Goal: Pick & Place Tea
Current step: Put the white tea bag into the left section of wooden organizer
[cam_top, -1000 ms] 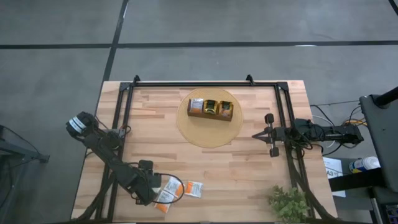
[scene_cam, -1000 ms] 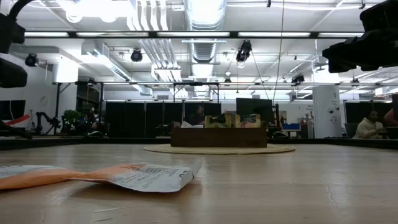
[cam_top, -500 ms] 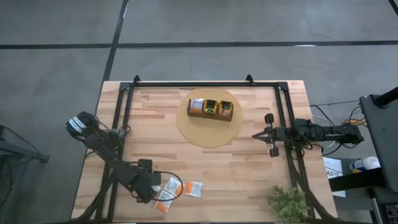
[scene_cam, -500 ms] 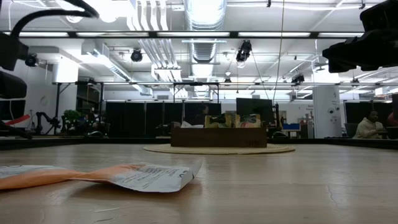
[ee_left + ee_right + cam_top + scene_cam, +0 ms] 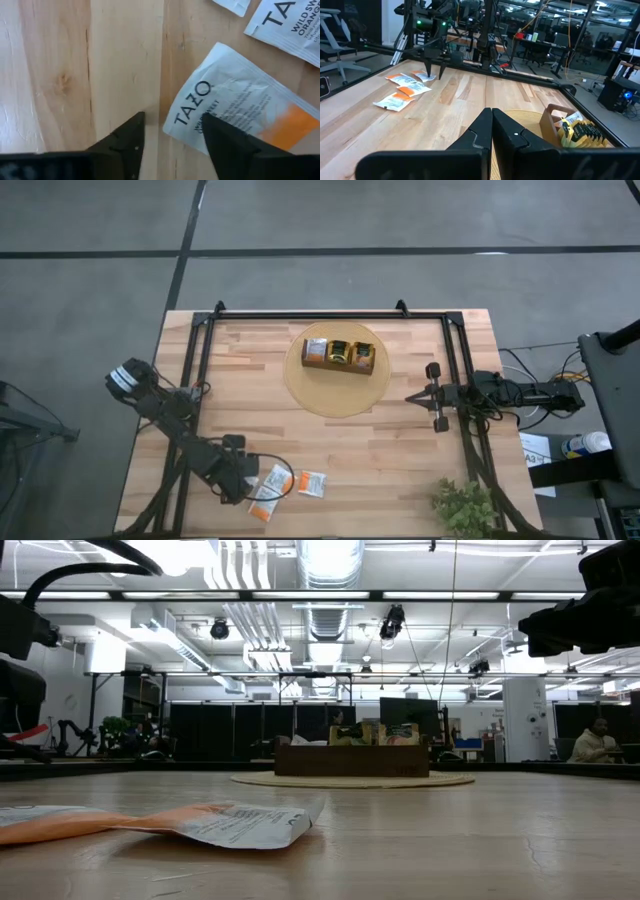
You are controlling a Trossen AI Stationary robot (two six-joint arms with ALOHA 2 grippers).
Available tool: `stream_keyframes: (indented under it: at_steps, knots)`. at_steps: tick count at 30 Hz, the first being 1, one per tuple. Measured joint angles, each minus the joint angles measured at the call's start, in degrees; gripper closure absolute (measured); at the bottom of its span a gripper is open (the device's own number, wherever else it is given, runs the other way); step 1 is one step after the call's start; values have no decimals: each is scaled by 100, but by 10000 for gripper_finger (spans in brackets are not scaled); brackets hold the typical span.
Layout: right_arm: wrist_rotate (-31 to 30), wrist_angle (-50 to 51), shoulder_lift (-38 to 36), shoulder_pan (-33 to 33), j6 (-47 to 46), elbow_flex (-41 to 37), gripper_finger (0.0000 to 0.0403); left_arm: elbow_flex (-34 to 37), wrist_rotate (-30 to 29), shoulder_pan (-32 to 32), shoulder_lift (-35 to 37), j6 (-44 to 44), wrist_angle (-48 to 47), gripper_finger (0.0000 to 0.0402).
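Several white-and-orange tea packets lie flat near the table's near-left corner, and one lies in the lower right of the left wrist view. My left gripper is open and points down at the left edge of this cluster. One of its fingers stands over that packet's white end, the other over bare wood. The brown wooden tray with packets in its compartments sits on a round mat. My right gripper is shut and waits by the table's right side. My left gripper comes from above, pointing down, with one finger over the white end of a packet that lies flat on the table. Whether that finger touches the packet, I cannot tell.
The round straw mat lies at the far middle of the table. A small green plant stands at the near-right corner. Black frame rails run along the left, right and far sides. Bare wood lies between the packets and the plant.
My left gripper has shifted a little toward the table's left edge and come lower over the packets. The packets and my right arm have stayed where they were.
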State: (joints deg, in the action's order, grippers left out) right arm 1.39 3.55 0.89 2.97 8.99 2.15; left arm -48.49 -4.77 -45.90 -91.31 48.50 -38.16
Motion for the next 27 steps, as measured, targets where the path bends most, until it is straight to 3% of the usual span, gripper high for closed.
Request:
stream_keyframes:
  at_steps: [8,18,27]
  knots:
    - [0,-1,0,1,0,-1,394,17,-7,24,44,-388,-52,388]
    - [0,0,2,2,0,0,394,-133,-4,192,661,-386,-672,401]
    - [0,0,0,1,0,0,394,-624,-1669,573,1609,-544,-1843,401]
